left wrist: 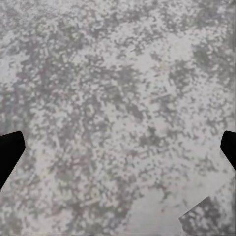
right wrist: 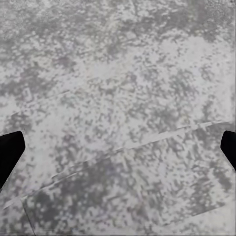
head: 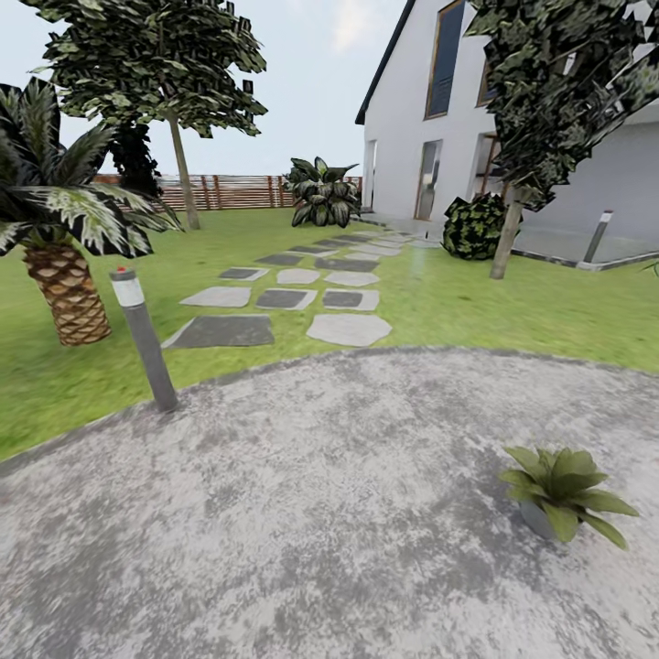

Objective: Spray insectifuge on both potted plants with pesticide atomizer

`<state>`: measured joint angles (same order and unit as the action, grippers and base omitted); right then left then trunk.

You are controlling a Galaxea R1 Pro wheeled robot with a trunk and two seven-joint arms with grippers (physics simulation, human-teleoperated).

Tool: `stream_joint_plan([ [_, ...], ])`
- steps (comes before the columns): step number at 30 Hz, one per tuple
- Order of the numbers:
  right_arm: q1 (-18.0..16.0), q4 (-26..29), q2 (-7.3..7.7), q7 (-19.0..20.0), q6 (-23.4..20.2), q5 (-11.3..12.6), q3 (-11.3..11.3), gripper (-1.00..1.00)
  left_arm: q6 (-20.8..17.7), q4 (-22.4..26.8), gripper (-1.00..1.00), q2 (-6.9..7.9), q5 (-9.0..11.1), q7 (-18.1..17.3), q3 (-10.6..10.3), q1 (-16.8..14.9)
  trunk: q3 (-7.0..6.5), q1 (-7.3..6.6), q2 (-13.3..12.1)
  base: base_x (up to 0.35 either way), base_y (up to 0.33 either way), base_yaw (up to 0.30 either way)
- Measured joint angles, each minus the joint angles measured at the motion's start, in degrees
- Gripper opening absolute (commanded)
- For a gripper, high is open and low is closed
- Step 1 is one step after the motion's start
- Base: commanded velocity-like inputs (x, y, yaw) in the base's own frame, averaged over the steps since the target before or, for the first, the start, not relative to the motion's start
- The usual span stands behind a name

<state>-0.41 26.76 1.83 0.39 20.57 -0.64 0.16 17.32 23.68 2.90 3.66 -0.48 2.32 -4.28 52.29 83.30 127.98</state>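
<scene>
Mottled grey patio (head: 302,513) fills foreground, head view. One potted plant (head: 563,494), broad-leaved, in grey pot, stands on patio at right. Bollard light (head: 144,337) at patio edge, left; palm (head: 57,220) on lawn (head: 513,307) behind it. Stepping stones (head: 302,297) run toward house (head: 513,110); fence (head: 220,192) beyond. Left gripper (left wrist: 118,152): dark fingertips (left wrist: 9,152) at frame edges, spread wide, nothing between, paving beneath. Right gripper (right wrist: 118,152): same, wide, unloaded.

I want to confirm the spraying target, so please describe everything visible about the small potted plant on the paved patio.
The potted plant is a low rosette of broad, pointed green leaves spreading outward, some drooping over the rim. It grows from a small grey pot, mostly hidden by the leaves. It stands upright on the mottled grey patio, at the head view's lower right, casting a soft shadow. Nothing else touches it.
</scene>
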Motion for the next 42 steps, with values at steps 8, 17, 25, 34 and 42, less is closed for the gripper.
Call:
stream_joint_plan([
  [8, -0.01, 0.05, -0.12, -0.02, 0.01, 0.00, 0.00, 1.00, 0.00, 0.01, 1.00, 0.00, 0.00, 0.00, 0.01, 0.00, 0.00, 0.00, 0.00, 0.337, -0.006, 0.057],
  [17, -0.02, 0.07, -0.26, 0.00, 0.01, 0.00, 0.00, 1.00, -0.01, 0.02, 1.00, 0.00, 0.00, 0.00, 0.01, 0.00, 0.00, 0.00, 0.00, 0.338, 0.000, 0.252],
  [25, 0.00, 0.04, -0.26, 0.00, 0.00, 0.00, 0.00, 1.00, 0.00, 0.00, 1.00, 0.00, 0.00, 0.00, 0.00, 0.00, 0.00, 0.00, 0.00, 0.339, 0.000, 0.043],
  [34, 0.00, 0.00, -0.26, 0.00, 0.00, 0.00, 0.00, 1.00, 0.00, 0.00, 1.00, 0.00, 0.00, 0.00, 0.00, 0.00, 0.00, 0.00, 0.00, 0.340, 0.000, 0.001],
  [42, 0.00, 0.00, -0.26, 0.00, 0.00, 0.00, 0.00, 1.00, 0.00, 0.00, 1.00, 0.00, 0.00, 0.00, 0.00, 0.00, 0.00, 0.00, 0.00, 0.340, 0.000, 0.000],
])
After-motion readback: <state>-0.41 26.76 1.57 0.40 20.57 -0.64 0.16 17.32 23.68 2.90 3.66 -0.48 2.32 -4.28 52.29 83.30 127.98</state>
